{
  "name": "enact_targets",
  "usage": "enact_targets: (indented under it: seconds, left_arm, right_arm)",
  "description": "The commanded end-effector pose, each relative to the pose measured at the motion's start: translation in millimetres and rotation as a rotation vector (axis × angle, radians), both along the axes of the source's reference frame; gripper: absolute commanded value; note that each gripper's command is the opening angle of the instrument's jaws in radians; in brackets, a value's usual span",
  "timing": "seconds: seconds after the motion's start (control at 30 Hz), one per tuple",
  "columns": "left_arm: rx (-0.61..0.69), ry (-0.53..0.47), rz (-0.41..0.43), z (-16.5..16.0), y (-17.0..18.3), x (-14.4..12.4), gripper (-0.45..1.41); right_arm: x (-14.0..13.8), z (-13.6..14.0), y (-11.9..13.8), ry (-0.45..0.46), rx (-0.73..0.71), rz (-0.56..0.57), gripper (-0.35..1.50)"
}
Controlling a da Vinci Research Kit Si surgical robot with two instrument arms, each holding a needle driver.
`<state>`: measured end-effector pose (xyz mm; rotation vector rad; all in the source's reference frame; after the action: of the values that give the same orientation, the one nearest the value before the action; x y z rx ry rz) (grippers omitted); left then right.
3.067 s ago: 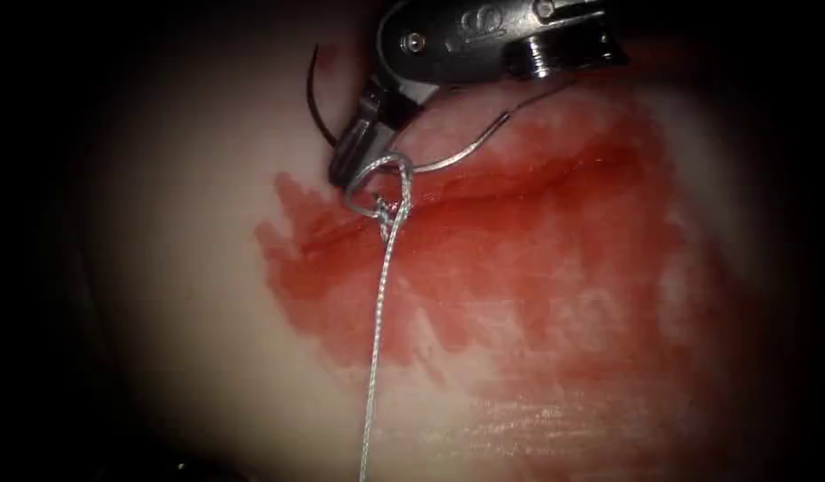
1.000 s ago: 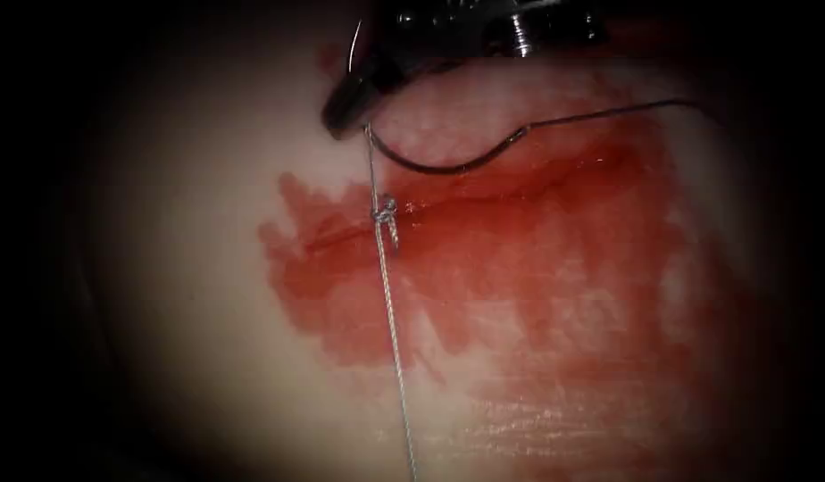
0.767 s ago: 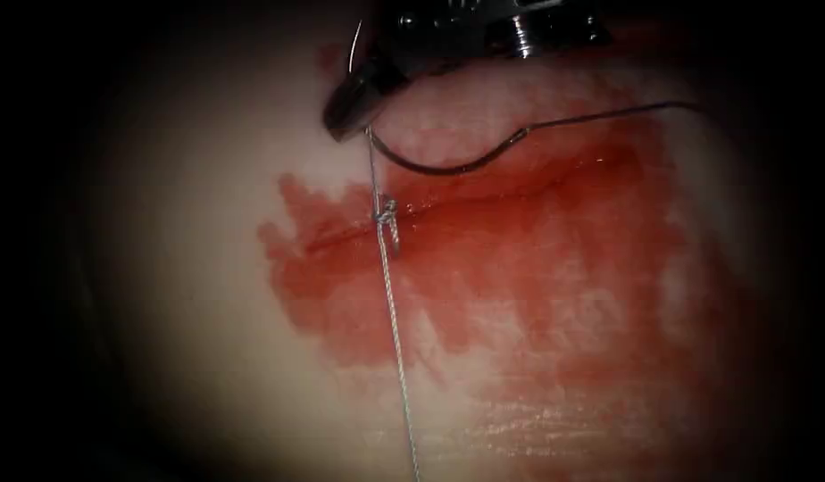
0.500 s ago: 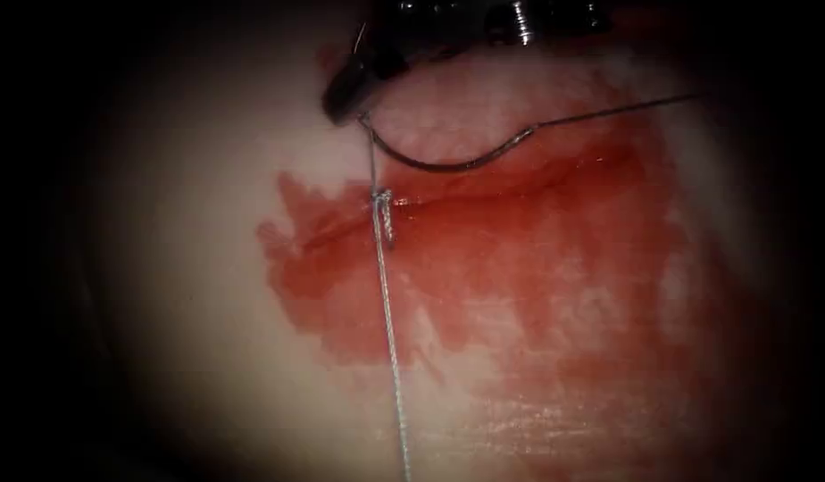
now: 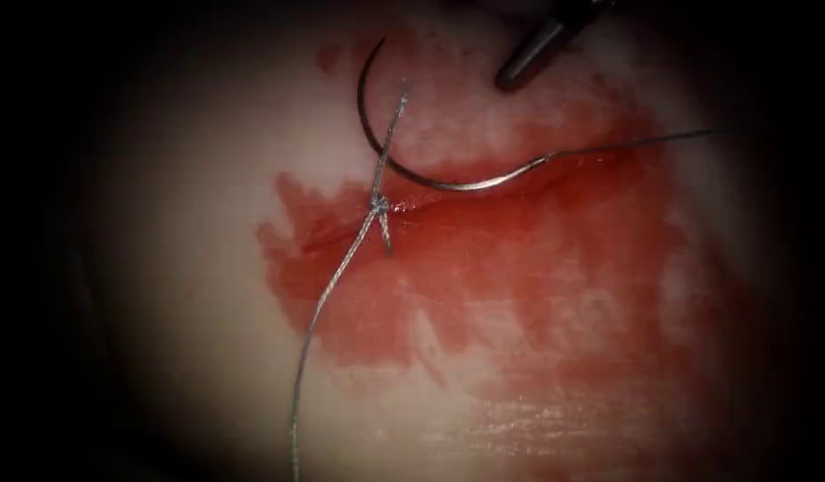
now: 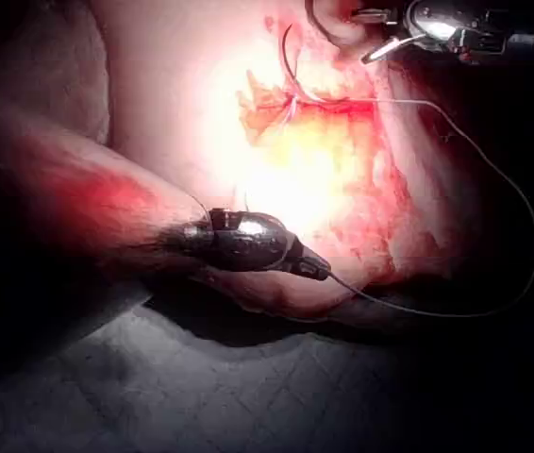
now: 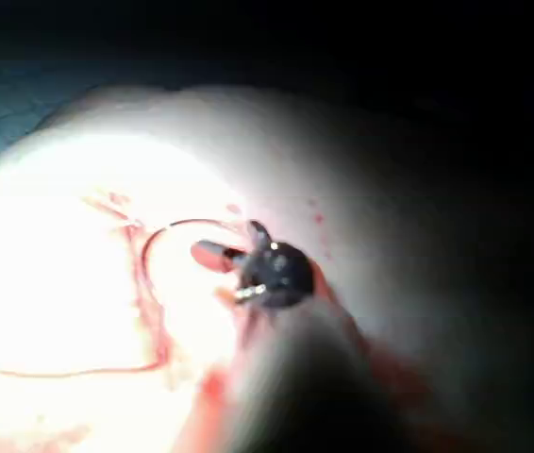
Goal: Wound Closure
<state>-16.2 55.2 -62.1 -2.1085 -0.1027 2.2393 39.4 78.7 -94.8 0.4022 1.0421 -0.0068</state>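
Note:
The curved needle (image 5: pixel 430 183) lies loose on the tissue (image 5: pixel 189 295) just above the cut (image 5: pixel 484 192), not in it. Its thread (image 5: pixel 636 141) trails off to the right. A knot (image 5: pixel 379 205) sits on the cut near its left end, with a short slack tail (image 5: pixel 393 125) pointing up. The long strand (image 5: pixel 319 308) runs down and left from the knot. My right tool (image 5: pixel 518 71) hovers above the needle, jaws open and empty; the left wrist view also shows the right tool (image 6: pixel 385 33). My left tool (image 6: pixel 316 270) is shut on the thread (image 6: pixel 522 217) beside the tissue's near edge.
Red fluid (image 5: pixel 520 268) stains the tissue around and below the cut. The tissue rests on a pale quilted pad (image 6: pixel 248 396). In the right wrist view the needle's arc (image 7: pixel 168 228) lies just ahead of the right tool (image 7: pixel 231 243).
The right tool held the short thread end taut above the knot; it has let go and drawn back up and right. The tail fell slack, and the long strand swung left.

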Motion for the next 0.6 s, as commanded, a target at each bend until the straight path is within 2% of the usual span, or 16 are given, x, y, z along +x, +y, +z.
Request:
enact_targets:
  seconds: [0.03, 0.17, 0.2, 0.43, 0.5, 0.6]
  left_arm:
    - [-0.022, 0.026, 0.001, 0.2, 0.7, -0.1, -0.35]
    - [-0.048, 0.048, -0.008, -0.7, 2.0, 0.8, -0.35]
    - [-0.083, 0.075, -0.018, -1.7, 2.9, 1.8, -0.35]
    - [-0.140, 0.138, -0.055, -3.6, 5.1, 4.5, -0.35]
    - [-0.175, 0.182, -0.081, -4.6, 6.9, 6.3, -0.35]
    - [-0.204, 0.218, -0.097, -5.2, 8.4, 7.5, -0.35]
  right_arm:
    - [0.2, -1.2, 0.4, 0.005, 0.010, 0.037, 0.94]
    - [0.9, -2.8, -1.1, 0.047, 0.041, 0.064, 0.88]
    - [1.7, -3.5, -2.1, 0.053, 0.037, 0.070, 0.79]
    - [3.6, -4.4, -3.6, 0.062, 0.036, 0.102, 0.67]
    - [5.6, -4.7, -5.2, 0.057, 0.030, 0.120, 0.59]
    - [6.8, -5.0, -6.1, 0.052, 0.025, 0.126, 0.54]
